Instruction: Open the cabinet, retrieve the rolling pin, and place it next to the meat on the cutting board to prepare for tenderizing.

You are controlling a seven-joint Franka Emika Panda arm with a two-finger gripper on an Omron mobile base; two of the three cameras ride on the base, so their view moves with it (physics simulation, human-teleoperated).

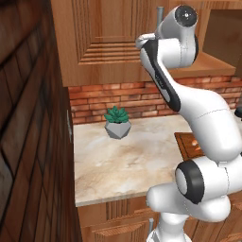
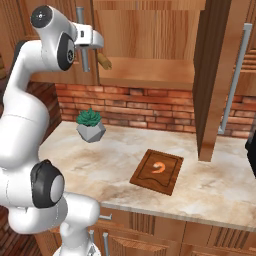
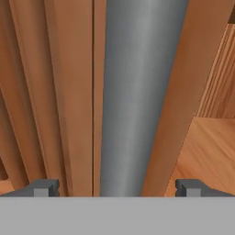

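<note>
My fingers are standing wide apart, straddling the cabinet door's handle at 12 o'clock. Handle's long axis is running 6–12, crosswise to my gap.

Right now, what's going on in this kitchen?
The arm has its gripper up at the cabinet, open jaws on either side of the left door's grey handle. The right door stands open, with the rolling pin on the shelf. The meat lies on the cutting board.
</note>
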